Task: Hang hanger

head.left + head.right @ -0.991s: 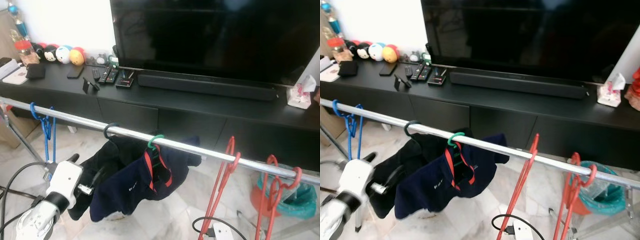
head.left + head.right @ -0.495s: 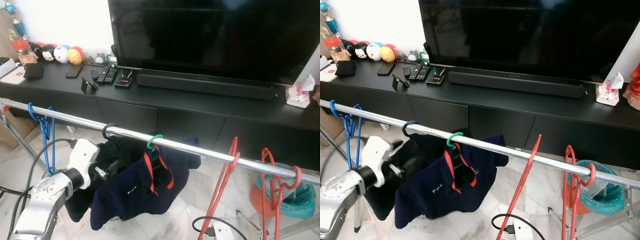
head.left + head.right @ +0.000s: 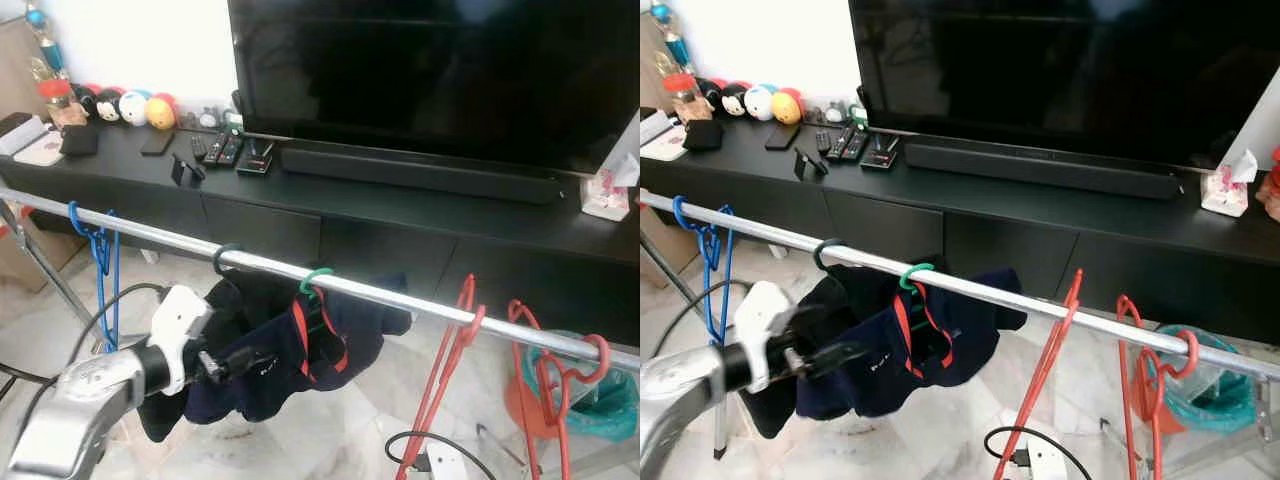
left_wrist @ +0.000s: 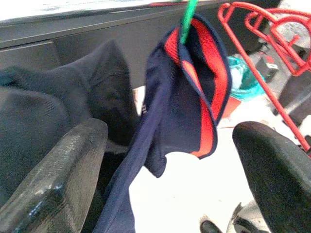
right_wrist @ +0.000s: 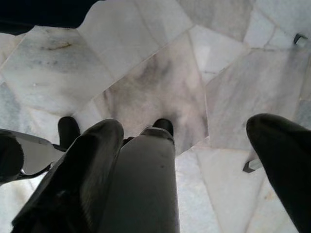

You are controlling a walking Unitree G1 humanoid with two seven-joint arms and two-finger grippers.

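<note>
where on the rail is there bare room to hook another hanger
Free: the silver metal rail between the blue plastic hangers and the dark hook, and between the green hanger hook and the red plastic hangers. Crowded: the navy red-trimmed garment, where the open left gripper reaches.

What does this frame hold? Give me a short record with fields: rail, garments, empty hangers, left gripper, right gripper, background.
rail: silver rail running across in front of a black TV console
garments: navy shirt with red collar on a green hanger; black garment beside it on a dark hanger
empty hangers: blue hangers toward the robot's left, red hangers toward its right
left gripper: jaws open, at the navy shirt
right gripper: jaws open, over marble floor
background: television
</note>
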